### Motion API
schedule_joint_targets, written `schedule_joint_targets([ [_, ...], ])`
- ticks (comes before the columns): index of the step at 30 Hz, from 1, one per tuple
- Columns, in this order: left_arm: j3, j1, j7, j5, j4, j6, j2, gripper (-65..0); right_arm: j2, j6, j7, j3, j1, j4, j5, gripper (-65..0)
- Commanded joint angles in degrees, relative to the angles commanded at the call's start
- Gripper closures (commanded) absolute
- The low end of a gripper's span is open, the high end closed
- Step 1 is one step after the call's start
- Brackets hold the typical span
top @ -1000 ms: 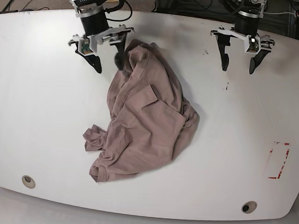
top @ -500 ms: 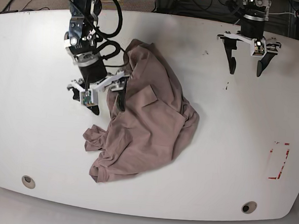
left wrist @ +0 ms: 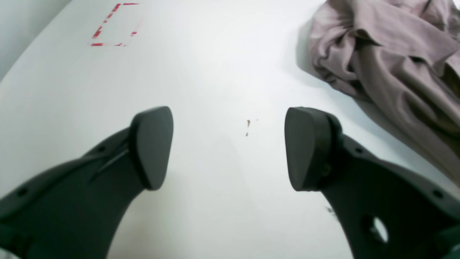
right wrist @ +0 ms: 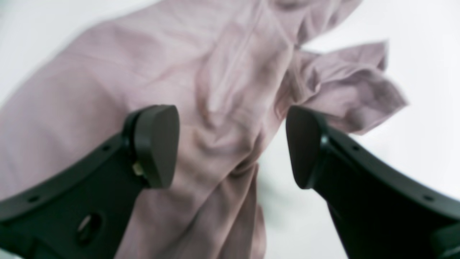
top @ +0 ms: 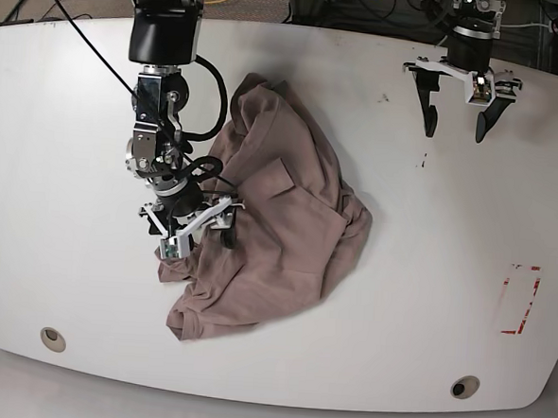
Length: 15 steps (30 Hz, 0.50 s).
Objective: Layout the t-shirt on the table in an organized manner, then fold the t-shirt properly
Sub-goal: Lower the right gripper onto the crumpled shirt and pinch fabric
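Note:
The mauve-brown t-shirt (top: 278,218) lies crumpled in a heap in the middle of the white table (top: 63,177). My right gripper (top: 198,238) is open and hovers over the shirt's lower left part; in the right wrist view (right wrist: 230,151) its jaws straddle bunched cloth (right wrist: 222,90) without holding it. My left gripper (top: 457,118) is open and empty at the far right of the table, well away from the shirt. In the left wrist view (left wrist: 230,147) it is over bare table, with the shirt (left wrist: 391,54) at the upper right.
A red tape rectangle (top: 520,300) marks the table's right side and shows in the left wrist view (left wrist: 113,25). Two grey grommets (top: 53,338) (top: 464,386) sit near the front edge. Cables lie beyond the far edge.
My right gripper has moved down the shirt's left side from its upper part to its lower left part, staying open. The left gripper has stayed near the far right.

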Motion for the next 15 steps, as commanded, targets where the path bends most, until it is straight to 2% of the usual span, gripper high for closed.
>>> schedule_joint_targets([
  [9, 0.0, 0.0, 0.09, 0.0, 0.0, 0.0, 0.0, -45.8, -0.09, 0.0, 5.63, -0.09, 2.55, -11.96, 0.0, -43.8],
  [13, 0.0, 0.0, 0.09, 0.0, 0.0, 0.0, 0.0, -45.8, -0.26, 0.0, 7.21, -0.09, 2.73, -13.63, 0.09, -43.3],
  [15, 0.0, 0.0, 0.09, 0.0, 0.0, 0.0, 0.0, -45.8, -0.26, 0.09, 7.21, -0.09, 2.73, -13.63, 0.09, -38.2],
])
